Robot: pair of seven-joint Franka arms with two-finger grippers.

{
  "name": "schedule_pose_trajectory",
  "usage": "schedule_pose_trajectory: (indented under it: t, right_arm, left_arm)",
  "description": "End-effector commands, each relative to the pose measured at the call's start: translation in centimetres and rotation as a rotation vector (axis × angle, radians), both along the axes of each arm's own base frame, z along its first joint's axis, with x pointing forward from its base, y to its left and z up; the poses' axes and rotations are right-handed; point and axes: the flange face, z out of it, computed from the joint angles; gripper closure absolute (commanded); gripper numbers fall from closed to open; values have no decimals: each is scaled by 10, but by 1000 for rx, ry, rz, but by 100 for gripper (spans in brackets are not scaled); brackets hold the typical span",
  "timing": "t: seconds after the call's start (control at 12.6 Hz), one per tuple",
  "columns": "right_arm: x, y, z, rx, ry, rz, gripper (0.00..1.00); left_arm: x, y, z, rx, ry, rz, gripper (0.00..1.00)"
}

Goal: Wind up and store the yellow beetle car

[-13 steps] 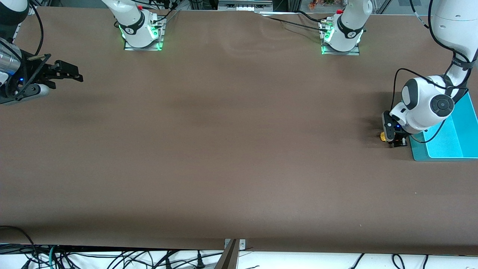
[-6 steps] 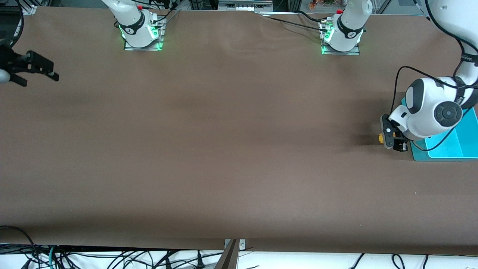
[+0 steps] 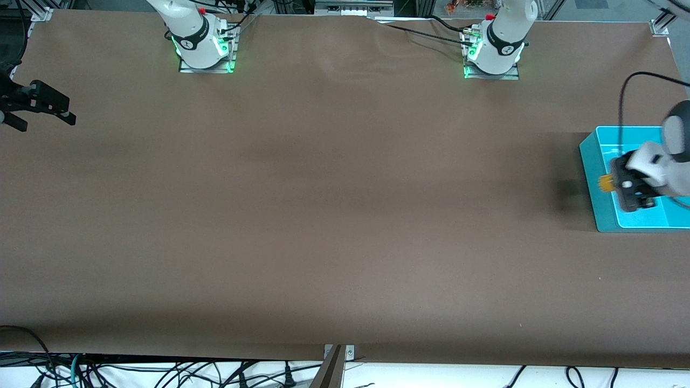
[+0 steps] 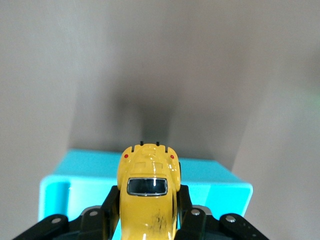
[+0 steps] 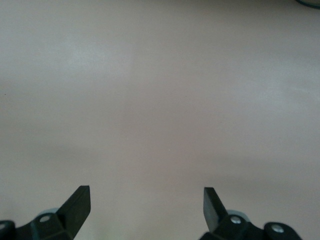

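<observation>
While your left gripper [image 3: 620, 186] holds the car [image 4: 148, 192] pinched between its fingers over the bin's [image 3: 588, 156] edge toward the right arm's end, you have the storing step in hand. Carry it inward over the bin floor, lower it close, and only then part the fingers, since a wound toy dropped from height may roll or bounce out. Your right gripper [image 3: 40, 105] waits with fingers spread wide over the table [image 3: 323, 215] at its own end.
</observation>
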Motion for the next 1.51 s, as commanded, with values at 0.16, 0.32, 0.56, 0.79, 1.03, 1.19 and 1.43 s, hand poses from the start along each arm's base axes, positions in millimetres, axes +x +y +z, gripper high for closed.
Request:
schedule_pose_trajectory:
  t: [0.16,0.32,0.56,0.79,1.03,1.19,1.43]
  right_arm:
    - [6,12,-8,-12,8,-17,0]
    - [-3,12,-3,-14,28,-7,0]
    - [-2,17,-4,-6,24,-6,0]
    - [0,23,-11,-5,43,5,0]
    - [1,22,-14,-12,44,13,0]
    - [7,20,-15,-16,17,7,0]
    - [8,19,-18,-21,23,4,0]
  left_arm:
    - [-32,114,-97,-61,16,12,81]
    - [-41,143,-140,-81,-27,-9,81]
    - [-32,133,-145,-93,-42,-65,1]
    - [-26,126,-82,-85,-67,-86,0]
    - [-14,84,17,-55,-95,-50,0]
    - [1,42,72,-34,-97,36,0]
    - [29,-48,119,-49,-123,156,0]
